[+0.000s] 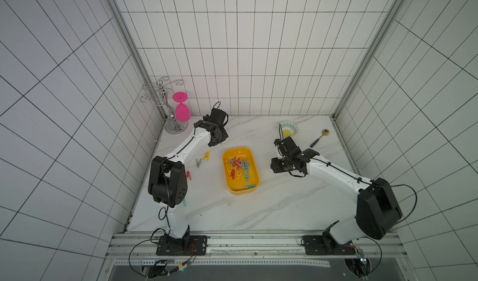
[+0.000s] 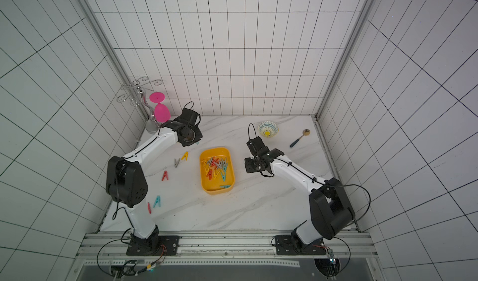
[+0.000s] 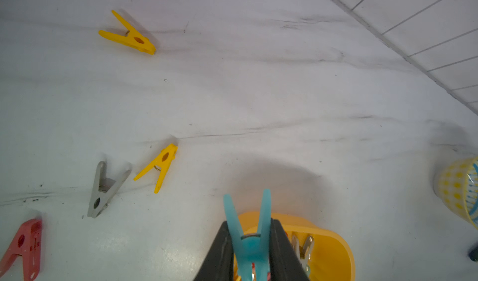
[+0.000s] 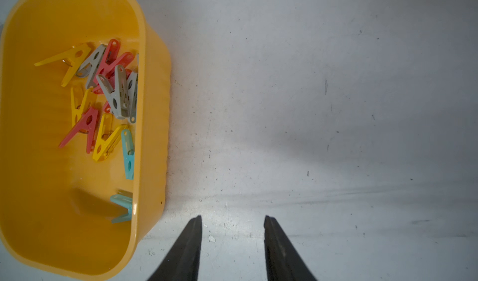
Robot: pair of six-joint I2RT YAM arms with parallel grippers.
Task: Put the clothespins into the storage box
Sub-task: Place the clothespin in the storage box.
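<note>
Marble table (image 3: 284, 98): six loose clothespins (image 3: 157, 167); left fingers (image 3: 219, 256) pinch one teal clothespin (image 3: 249, 246).

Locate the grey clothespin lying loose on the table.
In both top views the grey clothespin lies on the left arm side of the storage box, close beside a yellow clothespin.

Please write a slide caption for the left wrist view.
Left gripper holds a teal clothespin, storage box beyond; four loose clothespins lie on the table.
</note>
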